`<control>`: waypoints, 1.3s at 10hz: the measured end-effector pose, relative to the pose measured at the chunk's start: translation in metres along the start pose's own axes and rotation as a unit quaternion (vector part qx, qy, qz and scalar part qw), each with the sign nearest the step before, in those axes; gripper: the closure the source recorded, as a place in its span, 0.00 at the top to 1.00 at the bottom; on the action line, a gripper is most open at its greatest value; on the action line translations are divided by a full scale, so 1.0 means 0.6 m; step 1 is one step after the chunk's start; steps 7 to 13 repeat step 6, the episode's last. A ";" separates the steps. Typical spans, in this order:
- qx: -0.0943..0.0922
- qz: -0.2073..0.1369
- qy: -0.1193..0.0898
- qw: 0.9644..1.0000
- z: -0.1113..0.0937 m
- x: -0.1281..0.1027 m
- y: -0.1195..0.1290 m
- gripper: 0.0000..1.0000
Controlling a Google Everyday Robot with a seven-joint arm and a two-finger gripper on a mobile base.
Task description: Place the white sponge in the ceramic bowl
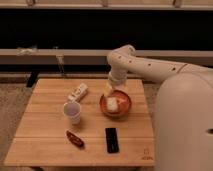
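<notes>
Gripper (109, 90) hanging off white arm (145, 67), just above back-left rim of ceramic bowl (115, 104). Arm reaching in from right, bent down over table (45, 120). Cannot tell claw state: fingertips merge w/ bowl rim. No visible grip on anything; looks apart from sponge, but contact w/ rim unclear.

White sponge (113, 104) lying inside bowl, roughly center, slightly toward left side, on glossy orange-red inner surface. Pale block, just below gripper tip.

Bowl sitting on right half of wooden table, toward middle depth.

Other items on table: white cup (72, 111) upright, left of bowl, near but not touching. Whitish longer object w/ dark marks (78, 92) lying tilted behind cup, toward back-left of bowl, apart from both. Small red-brown object (75, 139) lying diagonal near front edge, in front of cup. Black flat rectangular item (112, 139) lying near front edge, in front of bowl, to right of red-brown one, apart from it.

Robot body (185, 125) filling right side of view, beside table's right edge. Dark wall w/ light ledge behind table.
</notes>
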 end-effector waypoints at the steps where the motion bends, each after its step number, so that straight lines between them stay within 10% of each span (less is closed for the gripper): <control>1: 0.001 -0.003 -0.002 1.000 0.000 -0.005 0.003 0.80; 13: 0.001 -0.004 -0.002 1.000 0.000 -0.007 0.006 0.80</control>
